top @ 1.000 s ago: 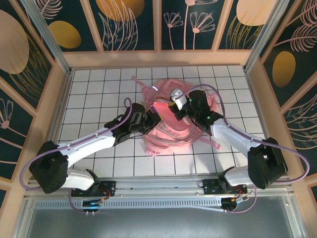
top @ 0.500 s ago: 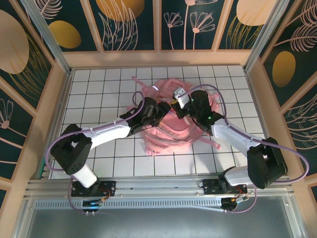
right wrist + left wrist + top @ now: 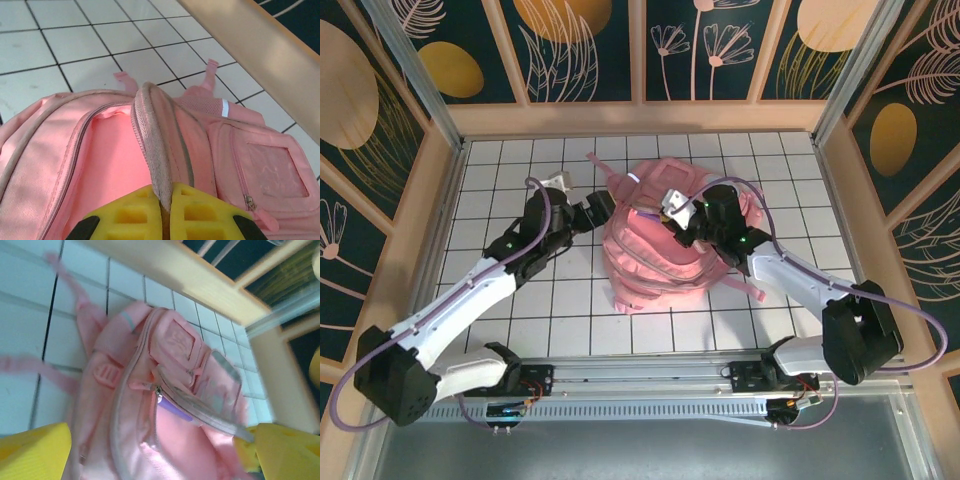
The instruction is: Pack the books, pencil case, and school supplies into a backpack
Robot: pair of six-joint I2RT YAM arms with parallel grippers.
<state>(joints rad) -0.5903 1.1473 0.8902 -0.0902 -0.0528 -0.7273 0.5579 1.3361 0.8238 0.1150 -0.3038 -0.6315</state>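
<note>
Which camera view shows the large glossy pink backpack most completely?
The top external view: the large glossy pink backpack shows its full outline and straps. The left wrist view shows its pockets close, cropped; the right wrist view its open rim.

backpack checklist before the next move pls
1. Right gripper shut on the flap: ok, the flap's edge sits pinched between the yellow pads.
2. Left gripper open and holding nothing: ok, it is beside the backpack.
3. Main compartment open: ok, the pink lining shows beside the lifted flap.
4. Backpack lying on the table between both arms: ok.
5. What is already packed inside: cannot tell, the interior is mostly hidden.
6. Front pocket zip closed: cannot tell, the left wrist view is blurred.
</note>
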